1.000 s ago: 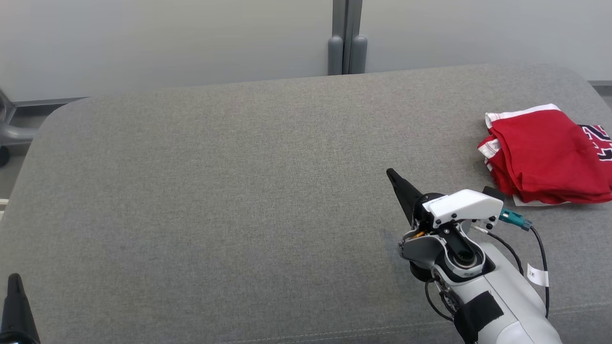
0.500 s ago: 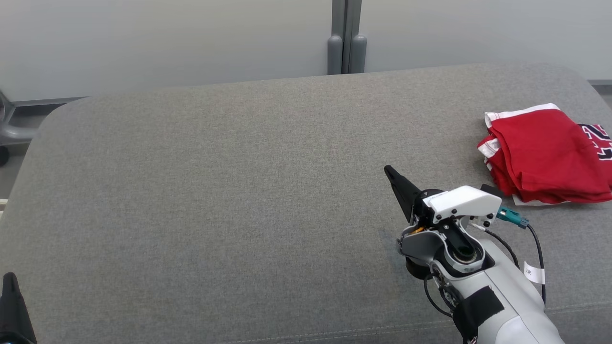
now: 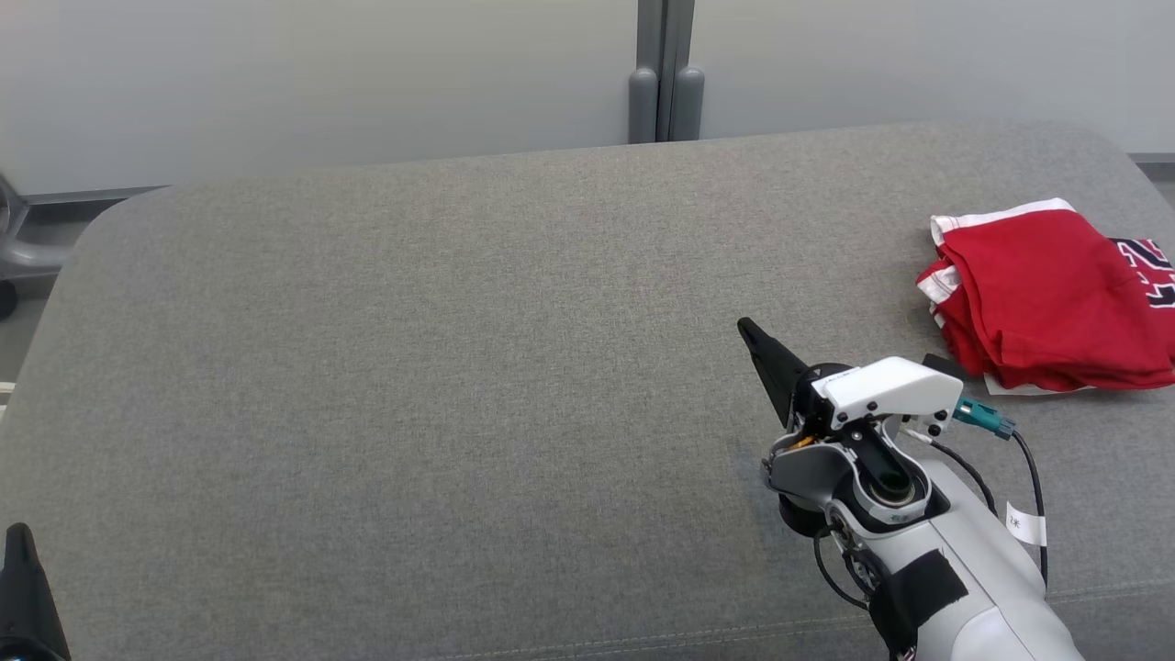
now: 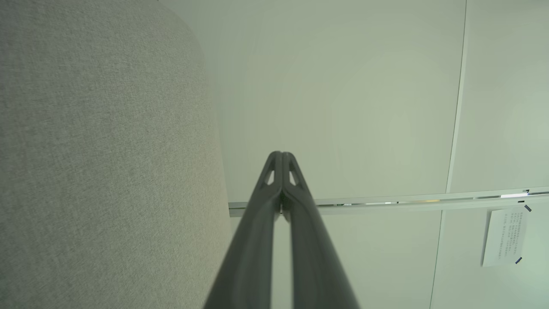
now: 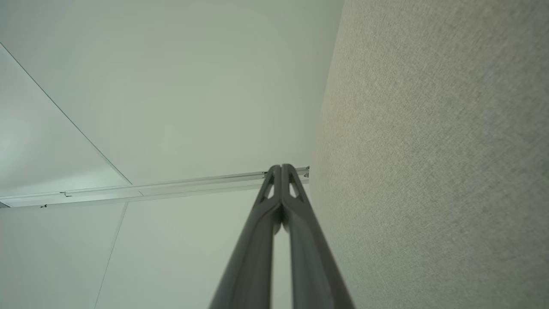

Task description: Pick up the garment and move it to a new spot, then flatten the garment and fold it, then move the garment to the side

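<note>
Both jaws closed, empty | garment [image 3: 1046, 294] folded on cushion [image 3: 459, 367], far right

Left gripper [image 4: 282, 155] closed, empty — grey cushion [image 4: 103, 163] alongside, wall [image 4: 343, 107] behind

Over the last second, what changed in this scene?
The right fingers edged slightly left over the cushion; the left fingers slid a little toward the head view's left edge. Nothing was gripped or released. Both pairs stay shut, and the folded red garment stayed put.
</note>
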You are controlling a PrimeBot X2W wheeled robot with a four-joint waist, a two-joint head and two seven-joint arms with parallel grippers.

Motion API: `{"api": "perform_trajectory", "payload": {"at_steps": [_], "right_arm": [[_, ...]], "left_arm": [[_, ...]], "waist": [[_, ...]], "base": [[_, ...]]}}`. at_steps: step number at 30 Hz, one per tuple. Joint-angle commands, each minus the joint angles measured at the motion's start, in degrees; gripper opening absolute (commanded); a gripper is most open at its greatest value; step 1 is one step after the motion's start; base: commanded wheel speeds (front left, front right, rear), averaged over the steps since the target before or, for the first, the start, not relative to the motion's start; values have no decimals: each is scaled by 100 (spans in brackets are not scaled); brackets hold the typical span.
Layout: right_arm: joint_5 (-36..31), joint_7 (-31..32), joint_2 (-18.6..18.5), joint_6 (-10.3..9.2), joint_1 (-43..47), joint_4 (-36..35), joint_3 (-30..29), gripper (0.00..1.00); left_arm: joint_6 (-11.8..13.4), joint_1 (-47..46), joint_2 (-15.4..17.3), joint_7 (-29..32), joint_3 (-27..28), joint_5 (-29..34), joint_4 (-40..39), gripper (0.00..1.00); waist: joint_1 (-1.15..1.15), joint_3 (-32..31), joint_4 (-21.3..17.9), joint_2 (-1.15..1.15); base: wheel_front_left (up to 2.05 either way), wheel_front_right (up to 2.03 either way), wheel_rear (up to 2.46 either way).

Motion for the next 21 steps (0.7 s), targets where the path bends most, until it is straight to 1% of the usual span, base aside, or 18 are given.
{"api": "perform_trajectory", "payload": {"at_steps": [1,21], "right_arm": [[25,9,-19,2,-34,12,7,0],[25,9,-19,2,-34,12,6,0]], "left_arm": [[6,-58,1,12,10,-72,-20,0],[6,-58,1,12,10,-72,-20,0]], "waist": [[0,0,0,0],[0,0,0,0]], "base": [[0,0,0],[0,0,0]]}}
